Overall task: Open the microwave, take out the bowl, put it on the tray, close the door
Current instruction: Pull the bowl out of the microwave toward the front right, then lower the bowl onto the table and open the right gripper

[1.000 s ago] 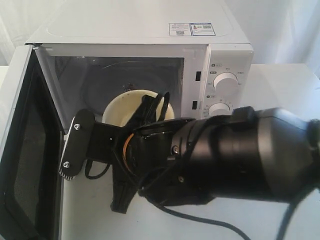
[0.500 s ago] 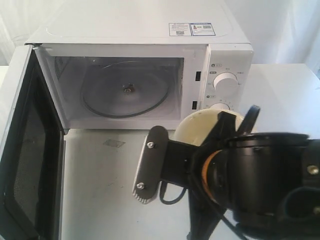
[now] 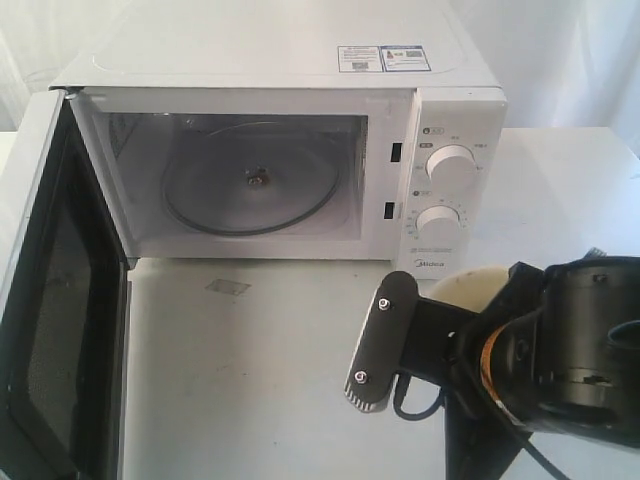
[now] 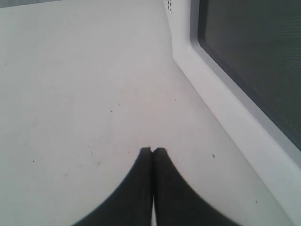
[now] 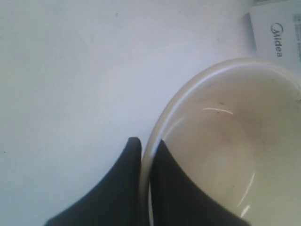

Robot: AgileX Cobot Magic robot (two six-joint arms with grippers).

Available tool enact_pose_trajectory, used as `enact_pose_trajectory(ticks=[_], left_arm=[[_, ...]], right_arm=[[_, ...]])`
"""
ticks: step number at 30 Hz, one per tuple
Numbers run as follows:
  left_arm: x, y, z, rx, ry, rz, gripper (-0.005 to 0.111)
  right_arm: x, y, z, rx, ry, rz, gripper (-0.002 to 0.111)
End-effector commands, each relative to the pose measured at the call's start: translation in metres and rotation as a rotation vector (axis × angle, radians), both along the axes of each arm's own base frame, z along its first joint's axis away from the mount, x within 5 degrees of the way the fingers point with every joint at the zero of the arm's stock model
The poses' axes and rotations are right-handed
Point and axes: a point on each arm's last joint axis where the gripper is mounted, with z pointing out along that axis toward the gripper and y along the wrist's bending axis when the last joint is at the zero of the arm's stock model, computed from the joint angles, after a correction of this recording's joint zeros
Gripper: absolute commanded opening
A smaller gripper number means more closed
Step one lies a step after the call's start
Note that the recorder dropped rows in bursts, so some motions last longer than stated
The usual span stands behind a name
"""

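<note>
Because the right gripper [image 5: 143, 141] pinches the rim of the bowl [image 5: 225, 141] between its two black fingers [image 5: 108, 193], one inside and one outside, the bowl hangs from it and does not fall. The bowl is out of the microwave [image 3: 300, 60], up over the white table [image 3: 250, 380], with the microwave's dials just behind it. Pinching the thin rim is a good way to hold it, I think, because the bowl looks too wide to fit between the fingers.

The door [image 3: 50, 300] stands wide open, far off to this gripper's side, so nothing blocks the way. Inside, the glass plate [image 3: 250, 190] is bare.

The left gripper [image 4: 153, 150] has its fingers pressed together with nothing between them. It sits well up over the table, close to the open door, maybe ready to push it shut.

I cannot see a tray in any view, so I cannot tell how far the bowl must go.
</note>
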Motion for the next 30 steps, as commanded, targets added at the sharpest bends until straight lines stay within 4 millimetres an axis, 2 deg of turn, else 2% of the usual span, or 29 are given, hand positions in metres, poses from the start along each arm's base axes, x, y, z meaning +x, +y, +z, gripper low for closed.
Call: enact_pose_trajectory(ticks=[1,4,11,19,25,30], left_arm=[[0.0,0.0,-0.001,-0.008,0.001,0.002,0.0],[0.0,0.0,-0.001,-0.008,0.001,0.002,0.0],[0.0,0.0,-0.001,-0.008,0.001,0.002,0.0],[0.0,0.0,-0.001,-0.008,0.001,0.002,0.0],[0.0,0.0,-0.001,-0.008,0.001,0.002,0.0],[0.0,0.0,-0.001,-0.008,0.001,0.002,0.0]], right_arm=[[0.002,-0.004,-0.006,0.052,-0.011,0.017,0.0],[0.005,-0.007,-0.011,0.083,-0.021,0.023,0.0],[0.012,-0.013,-0.023,0.024,0.002,0.043,0.0],[0.016,-0.012,-0.047,-0.044,0.046,0.086,0.0],[0.022,-0.015,-0.049,0.037,0.046,0.036,0.0],[0.019,-0.016,-0.053,0.062,0.061,0.027,0.0]])
